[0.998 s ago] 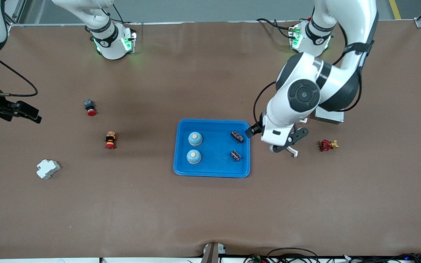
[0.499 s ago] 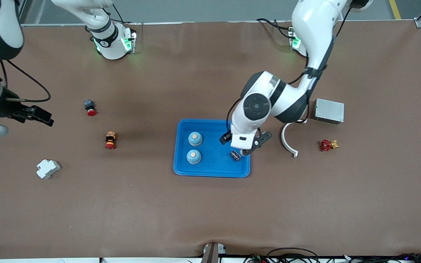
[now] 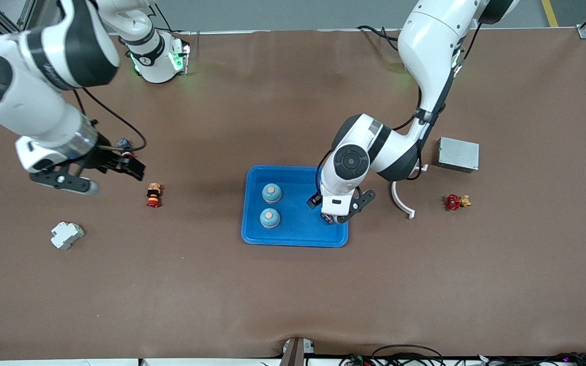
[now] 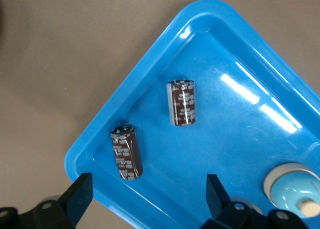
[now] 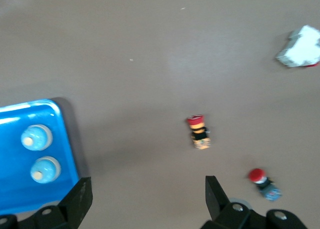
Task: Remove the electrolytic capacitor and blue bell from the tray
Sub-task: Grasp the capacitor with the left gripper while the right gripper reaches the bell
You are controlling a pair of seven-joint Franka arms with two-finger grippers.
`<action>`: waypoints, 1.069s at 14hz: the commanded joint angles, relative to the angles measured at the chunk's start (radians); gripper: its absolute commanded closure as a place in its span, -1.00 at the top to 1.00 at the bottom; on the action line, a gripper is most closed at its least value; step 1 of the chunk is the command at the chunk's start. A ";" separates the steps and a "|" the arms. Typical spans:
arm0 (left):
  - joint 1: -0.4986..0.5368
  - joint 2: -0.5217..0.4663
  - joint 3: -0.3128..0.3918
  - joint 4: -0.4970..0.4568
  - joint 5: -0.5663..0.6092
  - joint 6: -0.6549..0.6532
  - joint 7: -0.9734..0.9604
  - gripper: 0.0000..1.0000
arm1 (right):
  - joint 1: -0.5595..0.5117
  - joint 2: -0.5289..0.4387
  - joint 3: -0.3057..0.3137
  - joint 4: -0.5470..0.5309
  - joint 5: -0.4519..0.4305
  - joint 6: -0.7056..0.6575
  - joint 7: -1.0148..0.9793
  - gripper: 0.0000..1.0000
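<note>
A blue tray (image 3: pixel 295 243) lies mid-table. Two blue bells (image 3: pixel 271 192) (image 3: pixel 269 217) stand in it toward the right arm's end. In the left wrist view two dark capacitors (image 4: pixel 181 102) (image 4: pixel 126 151) lie in the tray (image 4: pixel 240 129) beside its rim, with a bell (image 4: pixel 292 181) at the edge. My left gripper (image 3: pixel 339 213) (image 4: pixel 146 196) is open and empty over the tray's capacitor side; one capacitor (image 3: pixel 327 219) peeks out under it, the other is hidden. My right gripper (image 3: pixel 66 182) (image 5: pixel 145 196) is open and empty over bare table, apart from the tray (image 5: pixel 15 159).
A red-capped button (image 3: pixel 153 195) (image 5: pixel 199 131) and a second button (image 3: pixel 125 147) (image 5: pixel 262 183) lie near the right gripper. A white block (image 3: pixel 67 234) sits nearer the camera. A white curved piece (image 3: pixel 401 199), grey box (image 3: pixel 458 154) and red valve (image 3: pixel 456 202) lie toward the left arm's end.
My left arm has swung from beside the tray to over its capacitor side. My right arm has swung in from the table's edge toward the two buttons.
</note>
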 commanded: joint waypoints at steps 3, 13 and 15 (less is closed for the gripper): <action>-0.005 0.042 -0.001 0.018 0.029 -0.008 -0.028 1.00 | 0.120 0.062 -0.010 0.006 -0.002 0.060 0.193 1.00; -0.018 0.105 -0.001 0.019 0.030 0.069 -0.140 1.00 | 0.273 0.249 -0.013 0.083 0.065 0.138 0.373 1.00; -0.022 0.111 -0.001 0.018 0.030 0.078 -0.140 1.00 | 0.293 0.261 -0.013 0.091 0.067 0.143 0.394 1.00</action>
